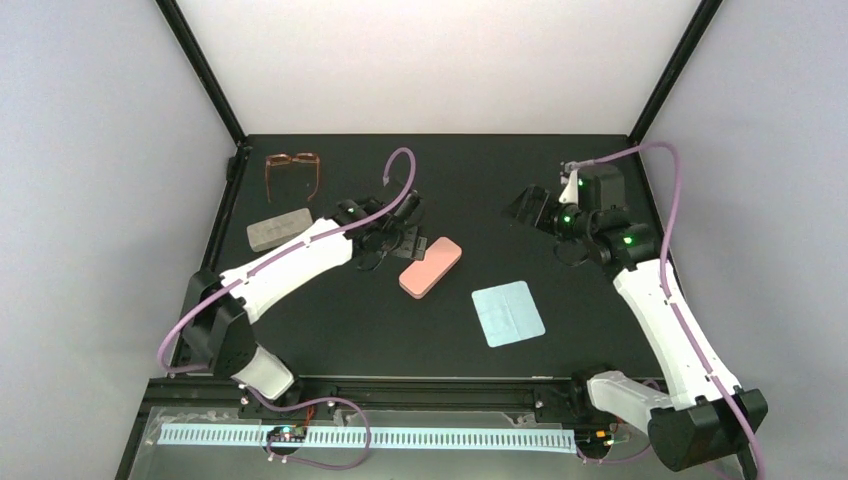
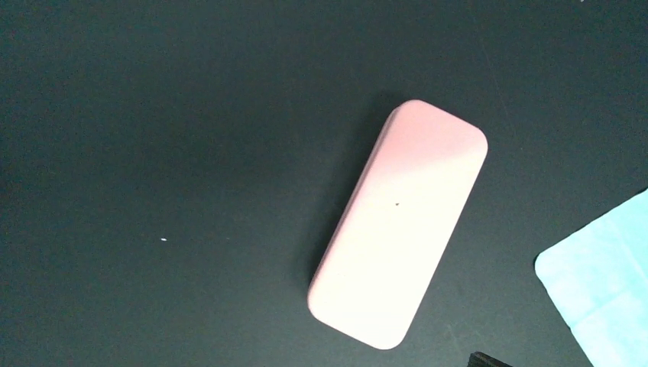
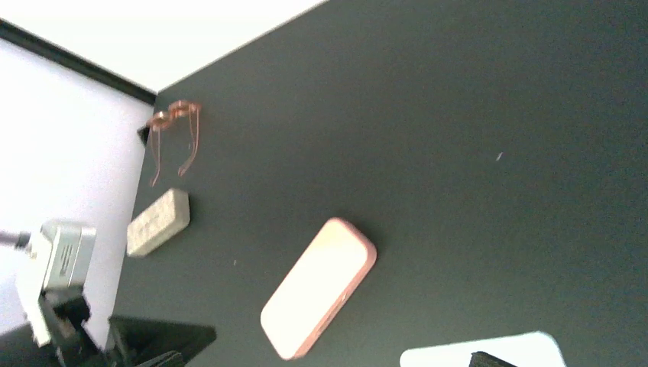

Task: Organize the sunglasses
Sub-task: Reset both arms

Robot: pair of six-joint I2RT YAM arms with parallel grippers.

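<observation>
Desk [image 1: 480,190]: bare stretch across centre and far edge. Obstacles: pink case [image 1: 430,267] mid-desk, blue cloth [image 1: 508,313] near it; grey case [image 1: 280,229] and amber-framed glasses [image 1: 293,172] at far left.

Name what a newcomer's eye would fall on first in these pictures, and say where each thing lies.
The pink case stands out most, lying aslant near the middle of the black table, with the left arm reaching up to it. Next comes the light blue cloth, flat on the table to its near right. At the far left corner sit amber-framed glasses, with a grey case just nearer.
</observation>
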